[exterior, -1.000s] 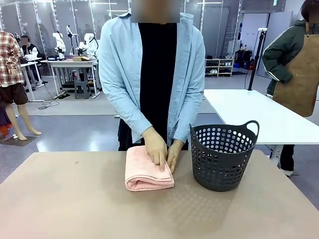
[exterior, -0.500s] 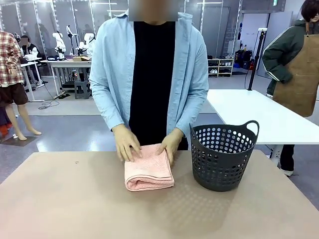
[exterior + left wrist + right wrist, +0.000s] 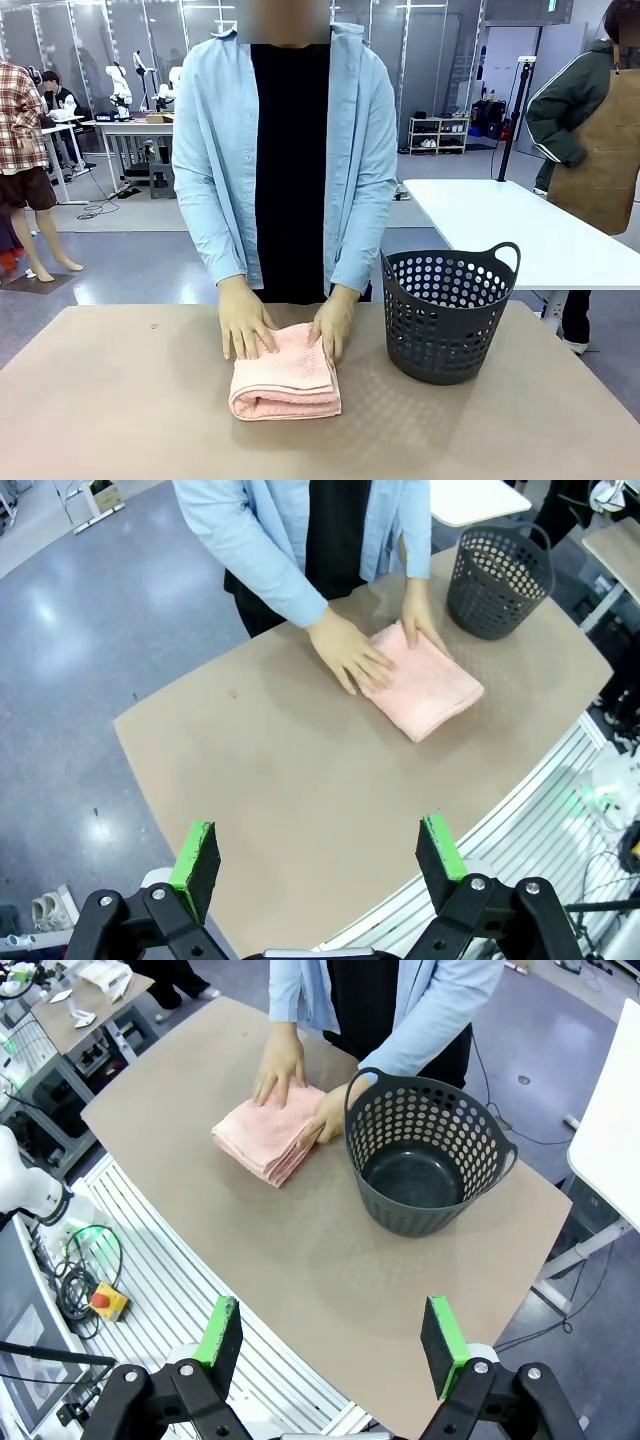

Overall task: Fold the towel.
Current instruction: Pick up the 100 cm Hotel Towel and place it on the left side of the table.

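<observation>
We are looking across a broad tan desk (image 3: 120,400) in an open workshop with a grey floor, a white table off to one side and other workstations farther back. A dark perforated basket (image 3: 447,315) is standing empty on the desk. Just beside it the towel (image 3: 285,378) is lying as a thick folded pad near the desk's far edge, with the person's two hands (image 3: 243,325) pressing on its far end, one at each side.

We are judging the towel soft, light and limp: it is likely to sag and unfold if lifted by one layer, so the rounded folded edge facing us, pinched through all layers, looks the safest hold. The matte desk seems to offer some grip.

Our left end effector (image 3: 318,855) is hanging released above the desk, jaws wide, holding nothing. Our right end effector (image 3: 331,1335) is likewise spread and empty, well apart from the towel.
</observation>
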Controlling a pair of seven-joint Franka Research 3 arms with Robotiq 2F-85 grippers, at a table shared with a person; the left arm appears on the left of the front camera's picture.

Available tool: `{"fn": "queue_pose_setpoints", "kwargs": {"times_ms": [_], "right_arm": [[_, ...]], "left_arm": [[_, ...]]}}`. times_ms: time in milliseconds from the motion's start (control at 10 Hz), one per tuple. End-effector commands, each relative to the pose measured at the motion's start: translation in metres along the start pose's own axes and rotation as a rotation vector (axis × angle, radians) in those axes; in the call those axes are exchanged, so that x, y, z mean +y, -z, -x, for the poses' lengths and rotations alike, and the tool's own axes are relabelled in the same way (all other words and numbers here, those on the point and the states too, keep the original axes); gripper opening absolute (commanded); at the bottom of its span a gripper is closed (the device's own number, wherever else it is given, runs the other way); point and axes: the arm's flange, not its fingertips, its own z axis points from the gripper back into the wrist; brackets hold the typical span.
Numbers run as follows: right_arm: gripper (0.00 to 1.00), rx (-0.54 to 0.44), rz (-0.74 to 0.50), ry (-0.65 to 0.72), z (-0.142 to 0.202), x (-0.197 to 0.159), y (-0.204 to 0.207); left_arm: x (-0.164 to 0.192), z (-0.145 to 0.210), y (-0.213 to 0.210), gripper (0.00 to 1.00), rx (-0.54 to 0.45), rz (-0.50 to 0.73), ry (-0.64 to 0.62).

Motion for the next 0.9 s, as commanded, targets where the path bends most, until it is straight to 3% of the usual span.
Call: {"fn": "queue_pose_setpoints", "kwargs": {"times_ms": [0,800], "right_arm": [[0.91,0.0,0.011,0.021,-0.0015,0.0014,-0.0006],[0.91,0.0,0.011,0.021,-0.0015,0.0014,-0.0006]], "left_arm": [[0.0006,-0.0022,-0.0014,1.0,-0.002,-0.015,-0.007],[0.0006,-0.0022,-0.0014,1.0,-0.002,-0.015,-0.007]]}}
